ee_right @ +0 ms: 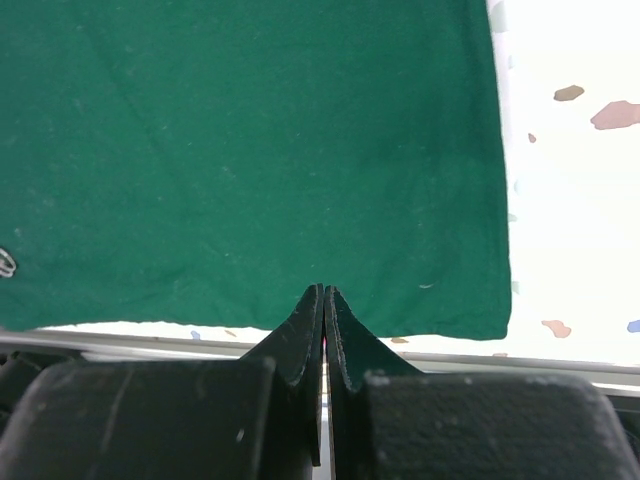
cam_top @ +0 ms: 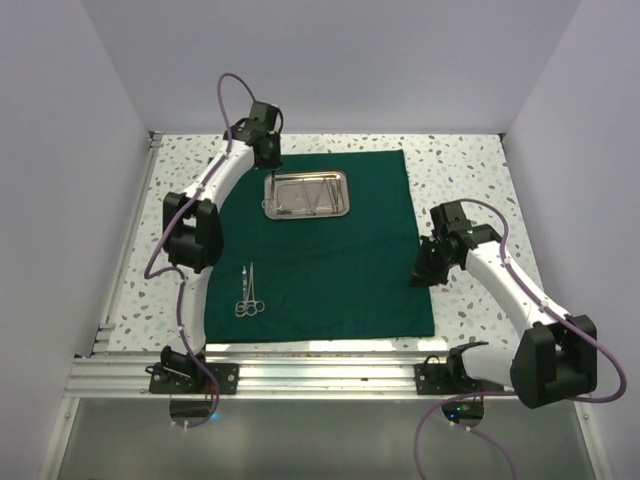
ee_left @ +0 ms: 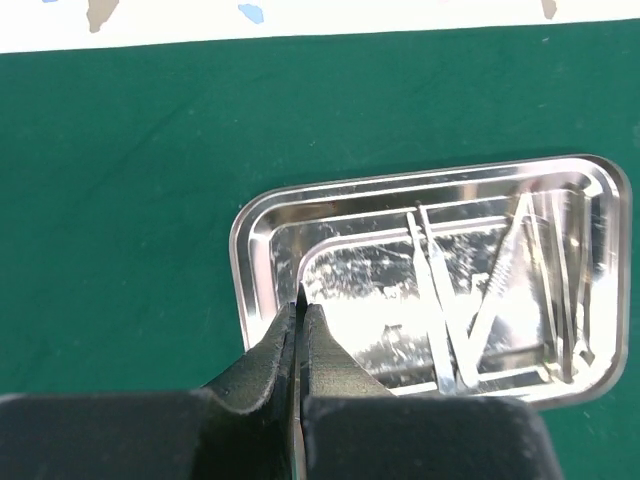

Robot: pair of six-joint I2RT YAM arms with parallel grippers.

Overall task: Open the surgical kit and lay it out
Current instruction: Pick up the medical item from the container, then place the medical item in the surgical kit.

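Note:
The dark green cloth [cam_top: 330, 270] lies spread flat on the table. A shiny steel tray [cam_top: 268, 195] sits on its far part, holding slim silver tweezers [ee_left: 430, 300] and several other thin instruments [ee_left: 500, 290]. Two ring-handled instruments, scissors or forceps [cam_top: 249, 290], lie on the cloth near its left front. My left gripper [cam_top: 270, 160] hangs over the tray's left end, and in the left wrist view its fingertips [ee_left: 303, 300] are shut with a sliver of a metal instrument visible between them. My right gripper [cam_top: 420, 278] sits at the cloth's right edge, shut and empty [ee_right: 324, 292] above the cloth [ee_right: 250, 150].
The speckled white tabletop [cam_top: 470, 180] shows around the cloth. An aluminium rail [cam_top: 300, 370] runs along the near edge, with both arm bases on it. White walls close in the left, right and far sides.

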